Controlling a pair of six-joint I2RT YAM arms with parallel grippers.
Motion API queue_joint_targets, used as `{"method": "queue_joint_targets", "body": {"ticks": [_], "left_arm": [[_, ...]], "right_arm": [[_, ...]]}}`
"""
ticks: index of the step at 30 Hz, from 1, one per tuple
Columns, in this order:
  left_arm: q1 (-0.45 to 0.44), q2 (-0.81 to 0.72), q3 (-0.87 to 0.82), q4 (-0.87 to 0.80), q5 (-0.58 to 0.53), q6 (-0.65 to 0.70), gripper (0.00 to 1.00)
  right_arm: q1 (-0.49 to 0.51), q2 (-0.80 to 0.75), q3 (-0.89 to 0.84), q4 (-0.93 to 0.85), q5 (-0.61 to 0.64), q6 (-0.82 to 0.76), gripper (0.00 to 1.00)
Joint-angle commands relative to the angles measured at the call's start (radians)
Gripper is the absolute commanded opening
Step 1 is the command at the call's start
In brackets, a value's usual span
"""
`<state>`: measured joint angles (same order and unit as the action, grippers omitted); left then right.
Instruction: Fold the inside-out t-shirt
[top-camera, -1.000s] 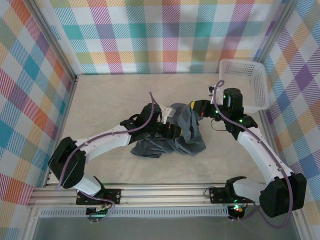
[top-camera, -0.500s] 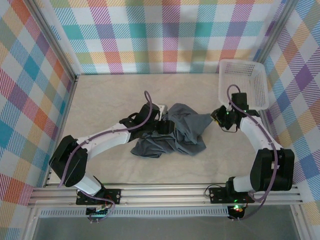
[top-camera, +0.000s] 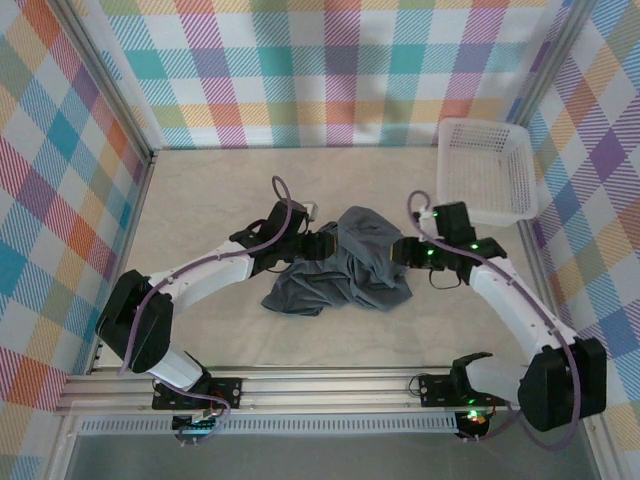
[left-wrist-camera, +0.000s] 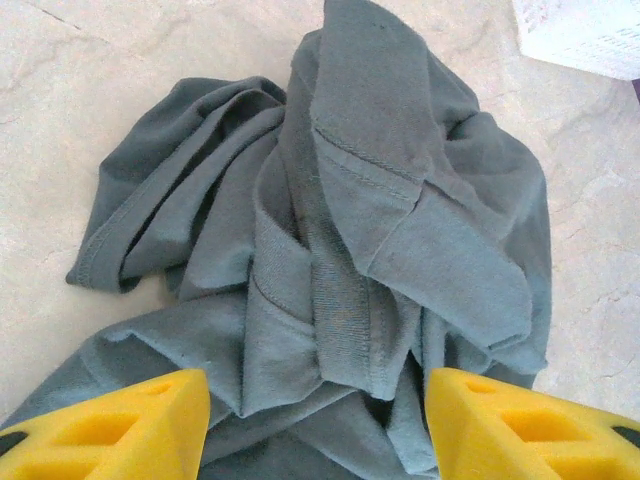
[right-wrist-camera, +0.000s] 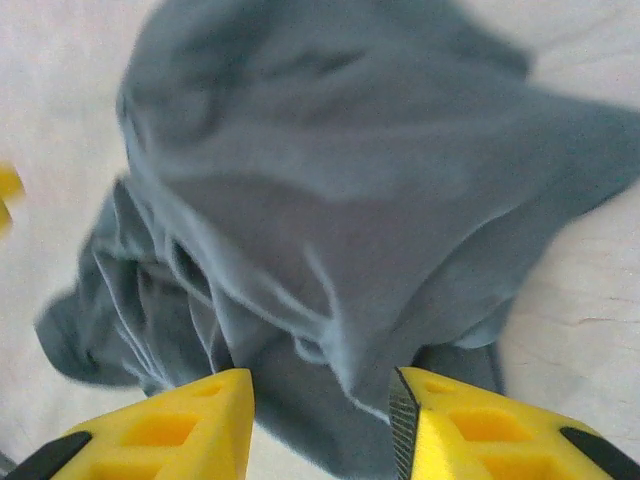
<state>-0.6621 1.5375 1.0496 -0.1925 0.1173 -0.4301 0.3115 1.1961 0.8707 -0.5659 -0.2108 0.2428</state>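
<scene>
Dark slate-grey, short-sleeved t-shirt (top-camera: 345, 270) of soft cloth crumpled in a loose heap on the pale marbled bench (top-camera: 200, 200), stitched seams and hems turned outward, well apart from the white perforated plastic basket (top-camera: 487, 124), to its left and on its nearer side. Left end effector (top-camera: 322, 243) at the edge of the heap farthest from the basket, yellow fingers (left-wrist-camera: 130, 420) moderately apart, nothing clamped. From its wrist camera, t-shirt (left-wrist-camera: 380, 230) bunched just ahead of and between those fingers, a corner of the basket (left-wrist-camera: 585, 35) beyond. Right end effector (top-camera: 397, 252) at the basket-side edge of the heap, between t-shirt and basket, likewise parted with nothing gripped. From its wrist camera, blurred grey cloth (right-wrist-camera: 340, 200) spread just beyond the open end effector (right-wrist-camera: 320, 400).
</scene>
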Motion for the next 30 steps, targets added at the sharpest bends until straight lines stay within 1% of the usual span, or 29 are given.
{"method": "queue_joint_targets", "body": {"ticks": [1, 4, 8, 10, 13, 16, 18, 19, 21, 23, 24, 25, 28, 30], "left_arm": [[0.009, -0.029, 0.007, -0.027, -0.002, -0.001, 0.59], [0.010, -0.038, -0.001, -0.030, -0.001, 0.002, 0.59], [0.015, -0.044, -0.010, -0.029, 0.001, 0.005, 0.59], [0.016, -0.049, -0.015, -0.025, 0.000, 0.003, 0.59], [0.018, -0.054, -0.023, -0.021, 0.000, 0.002, 0.59], [0.020, -0.058, -0.027, -0.024, 0.002, 0.002, 0.59], [0.024, -0.064, -0.035, -0.024, 0.001, 0.001, 0.59], [0.025, -0.070, -0.039, -0.025, 0.000, 0.001, 0.59], [0.030, -0.085, -0.053, -0.035, 0.001, -0.005, 0.59], [0.035, -0.114, -0.076, -0.059, -0.001, -0.011, 0.59], [0.038, -0.131, -0.088, -0.077, -0.006, -0.018, 0.59], [0.041, -0.152, -0.103, -0.129, -0.016, -0.030, 0.59], [0.047, -0.205, -0.147, -0.233, -0.060, -0.102, 0.61], [0.048, -0.204, -0.181, -0.252, -0.022, -0.133, 0.69]], "right_arm": [[0.070, 0.104, 0.042, -0.147, 0.130, -0.122, 0.40], [0.135, 0.204, 0.105, -0.252, 0.287, -0.116, 0.42], [0.231, 0.271, 0.129, -0.264, 0.360, -0.172, 0.44], [0.258, 0.297, 0.128, -0.248, 0.399, -0.186, 0.46], [0.264, 0.323, 0.123, -0.199, 0.420, -0.202, 0.46], [0.265, 0.351, 0.133, -0.160, 0.393, -0.211, 0.43], [0.266, 0.379, 0.147, -0.160, 0.390, -0.213, 0.37], [0.265, 0.388, 0.154, -0.164, 0.393, -0.214, 0.31], [0.265, 0.380, 0.165, -0.172, 0.402, -0.207, 0.12], [0.265, 0.327, 0.172, -0.186, 0.381, -0.197, 0.00], [0.265, 0.288, 0.182, -0.201, 0.371, -0.184, 0.00], [0.265, 0.237, 0.197, -0.221, 0.363, -0.170, 0.00], [0.261, 0.089, 0.226, -0.223, 0.392, -0.122, 0.00], [0.254, 0.035, 0.243, -0.196, 0.397, -0.090, 0.00]]}}
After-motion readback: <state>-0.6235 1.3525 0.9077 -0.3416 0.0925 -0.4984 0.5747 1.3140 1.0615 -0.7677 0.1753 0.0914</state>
